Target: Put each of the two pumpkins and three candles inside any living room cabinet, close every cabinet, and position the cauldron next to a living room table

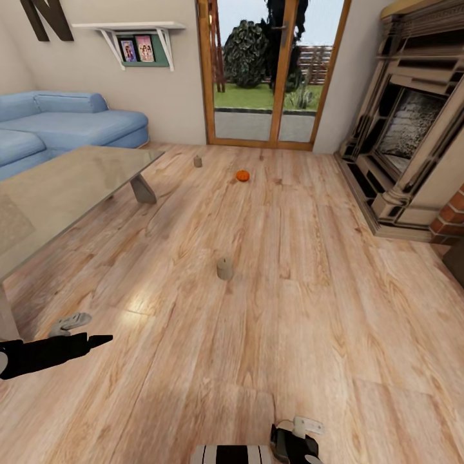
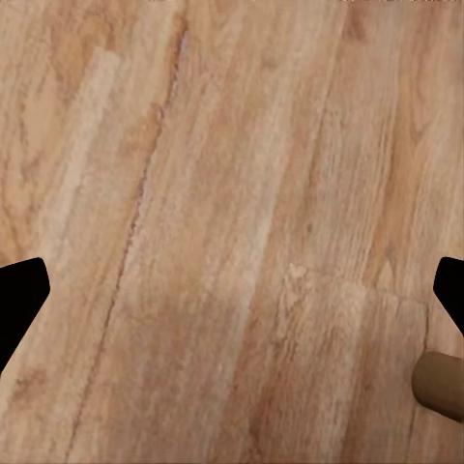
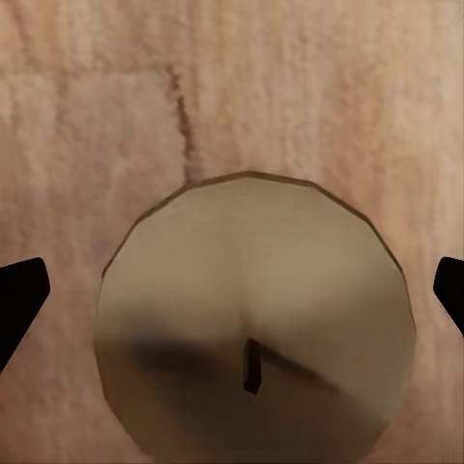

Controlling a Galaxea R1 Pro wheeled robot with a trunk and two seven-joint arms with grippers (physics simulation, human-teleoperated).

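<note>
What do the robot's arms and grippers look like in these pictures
The left arm is glossy black and tapers to a dark point, with a pale grey piece beside it. The right arm shows a white segment with black bands, then a black wrist block carrying a whitish gripper part. In both wrist views the fingertips appear plain black.

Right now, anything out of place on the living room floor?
Yes. A pumpkin and three candles sit loose on the wood floor, scattered between the coffee table and the fireplace. The right wrist view looks straight down on a candle top. Nothing looks tipped, spilled or damaged.
</note>
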